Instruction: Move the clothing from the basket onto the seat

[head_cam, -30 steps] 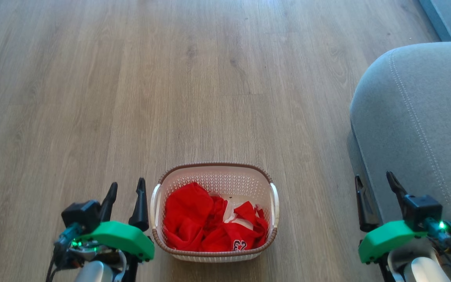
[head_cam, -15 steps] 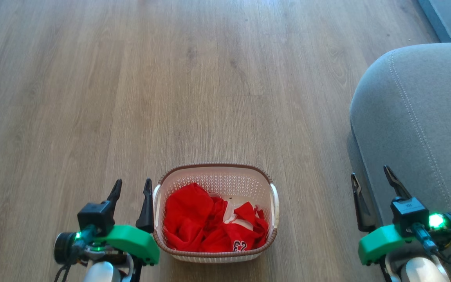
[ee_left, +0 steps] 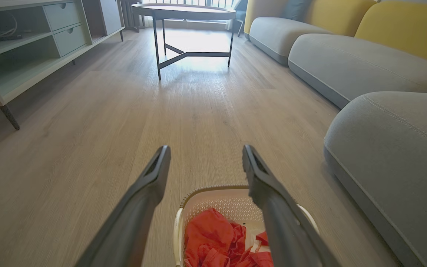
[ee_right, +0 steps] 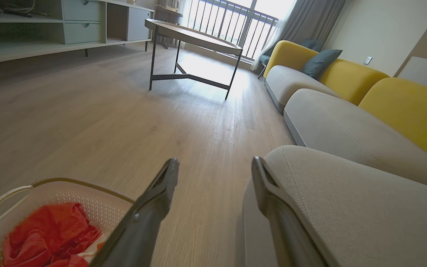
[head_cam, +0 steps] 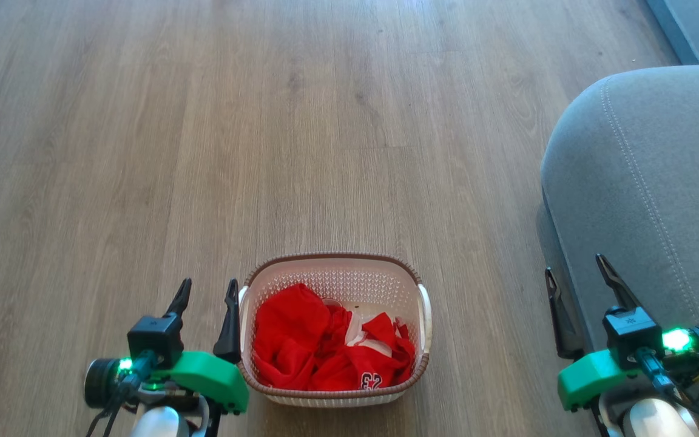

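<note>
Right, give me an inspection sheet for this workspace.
surface: wooden plank floor
job's things: red clothing heaped inside the basket; grey seat to its right, no clothing on the part in view
clutter: nothing seen
claws: left claw open by the basket's left edge; right claw open at the seat's edge; neither holds anything
cables: dark cable at the left wrist, another at the right wrist
surroundings: round table, shelf unit, sofa with yellow backs

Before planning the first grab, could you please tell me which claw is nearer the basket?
Left. The left claw sits beside the basket's left rim; the right claw is well off to its right, by the seat.
</note>
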Tool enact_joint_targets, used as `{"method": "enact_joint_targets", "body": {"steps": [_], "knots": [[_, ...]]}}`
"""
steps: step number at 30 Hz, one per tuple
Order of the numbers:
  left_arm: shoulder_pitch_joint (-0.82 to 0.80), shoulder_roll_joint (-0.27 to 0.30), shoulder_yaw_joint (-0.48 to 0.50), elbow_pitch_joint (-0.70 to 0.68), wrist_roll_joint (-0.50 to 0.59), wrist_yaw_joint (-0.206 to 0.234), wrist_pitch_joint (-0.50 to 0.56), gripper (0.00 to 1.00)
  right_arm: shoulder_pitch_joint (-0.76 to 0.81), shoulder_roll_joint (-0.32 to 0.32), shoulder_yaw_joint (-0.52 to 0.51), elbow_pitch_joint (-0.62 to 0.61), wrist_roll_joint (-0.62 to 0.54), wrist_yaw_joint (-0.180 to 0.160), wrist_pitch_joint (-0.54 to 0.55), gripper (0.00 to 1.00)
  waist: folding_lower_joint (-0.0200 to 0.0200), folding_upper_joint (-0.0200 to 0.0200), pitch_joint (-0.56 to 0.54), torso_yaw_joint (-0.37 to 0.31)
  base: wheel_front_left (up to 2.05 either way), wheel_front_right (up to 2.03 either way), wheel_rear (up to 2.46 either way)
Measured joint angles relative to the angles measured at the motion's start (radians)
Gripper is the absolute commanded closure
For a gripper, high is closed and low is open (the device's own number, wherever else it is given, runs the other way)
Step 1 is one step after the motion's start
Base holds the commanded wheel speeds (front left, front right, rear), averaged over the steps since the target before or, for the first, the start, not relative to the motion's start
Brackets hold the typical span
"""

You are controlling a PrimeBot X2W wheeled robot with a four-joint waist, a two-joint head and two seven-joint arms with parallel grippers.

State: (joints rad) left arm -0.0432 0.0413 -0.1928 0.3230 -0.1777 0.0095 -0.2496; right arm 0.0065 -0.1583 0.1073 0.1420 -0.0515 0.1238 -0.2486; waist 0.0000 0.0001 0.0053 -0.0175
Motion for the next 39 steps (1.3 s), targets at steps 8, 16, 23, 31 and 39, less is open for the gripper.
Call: {"method": "enact_joint_targets", "body": {"steps": [8,16,23,31,39], "knots": [[0.0,0.0,0.002,0.004,0.0,0.0,0.0,0.0,0.002,0.028,-0.024,0.0,0.062,0.0,0.0,0.0,0.0,0.0,0.0,-0.002,0.0,0.0,0.0],[0.0,0.0,0.006,0.005,0.0,0.0,0.0,0.0,0.005,0.03,-0.043,0.002,0.115,0.0,0.0,0.0,0.0,0.0,-0.002,-0.002,0.0,0.0,0.0],[0.0,0.0,0.008,0.008,0.0,0.0,0.0,0.0,0.005,0.031,-0.046,0.008,0.165,0.0,0.0,0.0,0.0,0.0,0.0,-0.001,0.0,0.0,0.0],[0.0,0.0,0.012,0.012,0.0,0.0,0.0,0.0,0.005,0.03,-0.045,0.019,0.185,0.0,0.0,0.0,0.0,0.0,0.003,0.0,0.0,0.0,0.0],[0.0,0.0,0.014,0.015,0.0,0.0,0.0,0.0,0.006,0.03,-0.045,0.02,0.185,0.0,0.0,0.0,0.0,0.0,0.002,-0.002,0.0,0.0,0.0]]}}
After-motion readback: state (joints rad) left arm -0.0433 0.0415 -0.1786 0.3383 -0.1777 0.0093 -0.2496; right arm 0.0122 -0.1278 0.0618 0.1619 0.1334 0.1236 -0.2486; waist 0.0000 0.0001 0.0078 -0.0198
